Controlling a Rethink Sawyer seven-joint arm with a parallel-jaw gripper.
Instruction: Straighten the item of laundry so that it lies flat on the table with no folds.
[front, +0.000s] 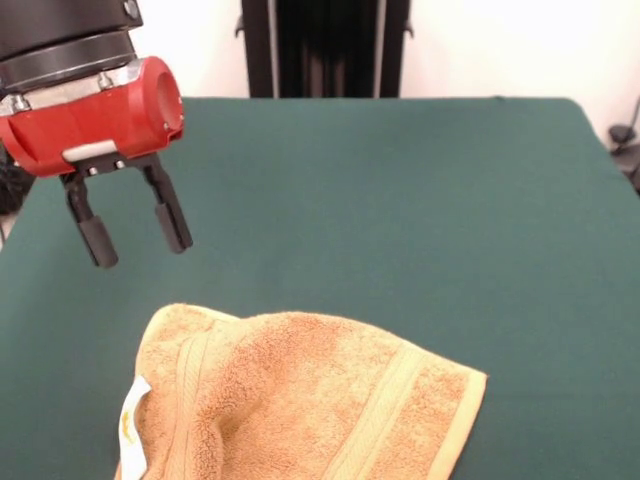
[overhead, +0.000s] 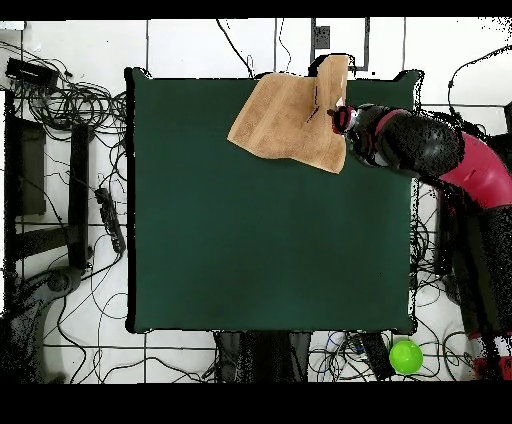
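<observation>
While our gripper (front: 135, 238) hangs released and empty at upper left, the rumpled towel (front: 300, 400) lies below it at the table's (front: 400, 200) bottom edge.

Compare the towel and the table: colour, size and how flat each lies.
The towel is orange-tan; the table is dark green. The towel is far smaller, lying at one table edge. The towel is rumpled with a folded part; the table's cover lies smooth. Both are cloth-surfaced.
</observation>
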